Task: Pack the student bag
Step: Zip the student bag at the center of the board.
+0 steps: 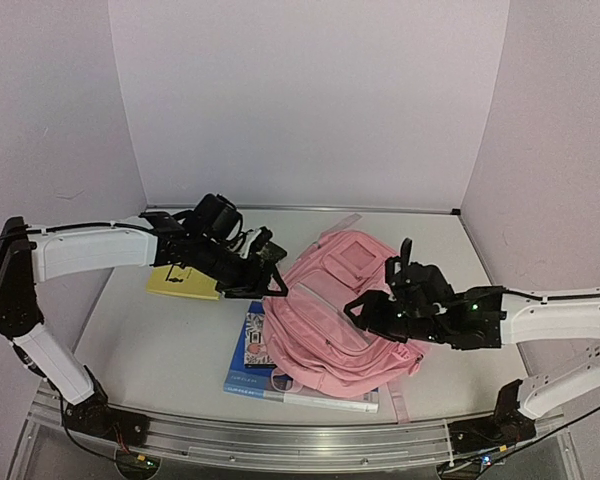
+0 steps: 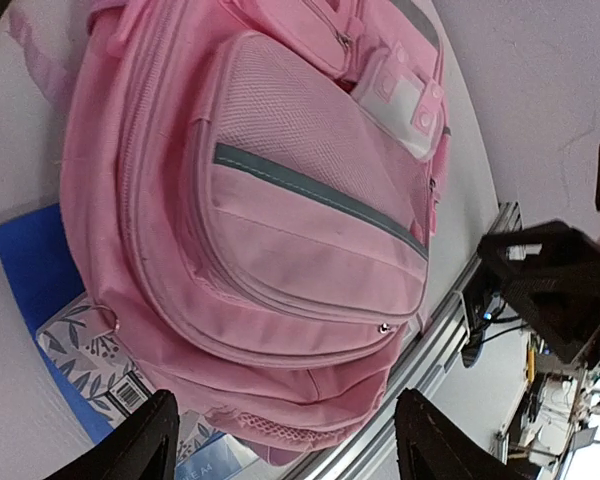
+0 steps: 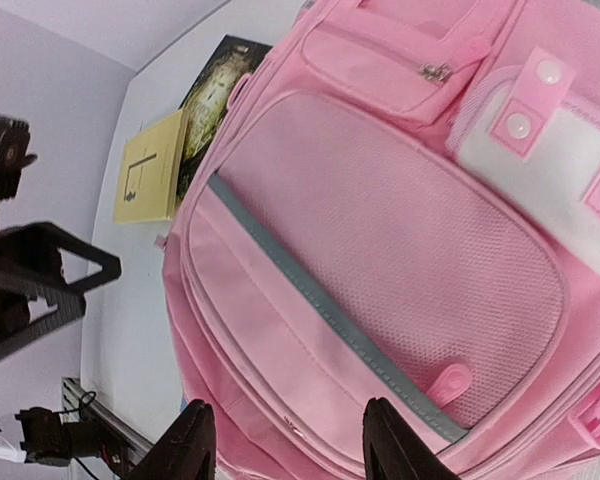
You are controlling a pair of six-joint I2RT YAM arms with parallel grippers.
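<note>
The student bag [image 1: 330,310] is a big pink backpack lying flat, front pockets up, in the middle of the table. My left gripper [image 1: 272,278] hovers at its left edge. In the left wrist view this gripper [image 2: 285,445] is open, its dark fingertips [image 2: 145,440] wide apart over the bag [image 2: 280,200], nothing between them. My right gripper [image 1: 358,306] hangs over the bag's right half. Seen from the right wrist, this gripper [image 3: 290,445] is open and empty above the bag [image 3: 380,250], near the grey strip [image 3: 320,300] of a front pocket.
A blue book [image 1: 252,345] and a floral-covered book [image 2: 90,350] lie partly under the bag's near side. A yellow notebook [image 1: 180,282] rests left of the bag, beside a dark picture-covered book [image 3: 215,95]. A metal rail [image 1: 280,435] runs along the near edge.
</note>
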